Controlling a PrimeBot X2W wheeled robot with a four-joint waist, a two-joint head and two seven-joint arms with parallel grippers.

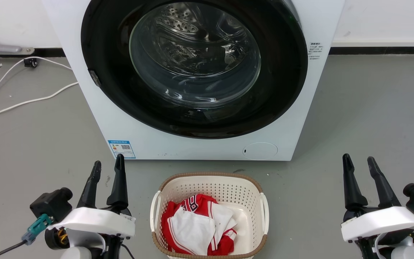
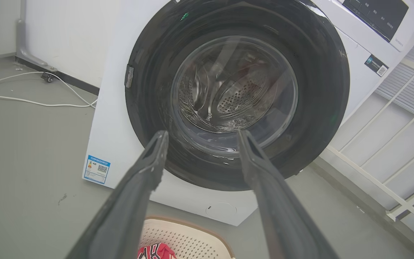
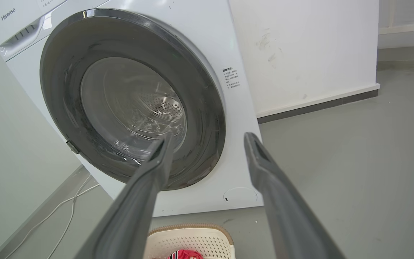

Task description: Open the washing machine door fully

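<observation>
The washing machine door [image 1: 113, 64], a large glossy black disc with a clear glass bowl centre, lies flat against the white machine front [image 1: 293, 118], shut. The door [image 2: 318, 90] also faces the left wrist view, and the door [image 3: 63, 72] sits left of centre in the right wrist view. A small latch tab [image 1: 94, 78] sits on its left rim. My left gripper [image 1: 108, 167] rests low at the lower left, open and empty. At the lower right my right gripper [image 1: 358, 162] is open and empty too. Both are well short of the door.
A cream laundry basket [image 1: 210, 180] holding red and white clothes [image 1: 196, 223] stands on the grey floor right in front of the machine, between my grippers. White cables [image 1: 20, 102] trail on the floor at left. A small round white flap [image 1: 260, 150] marks the machine's lower right.
</observation>
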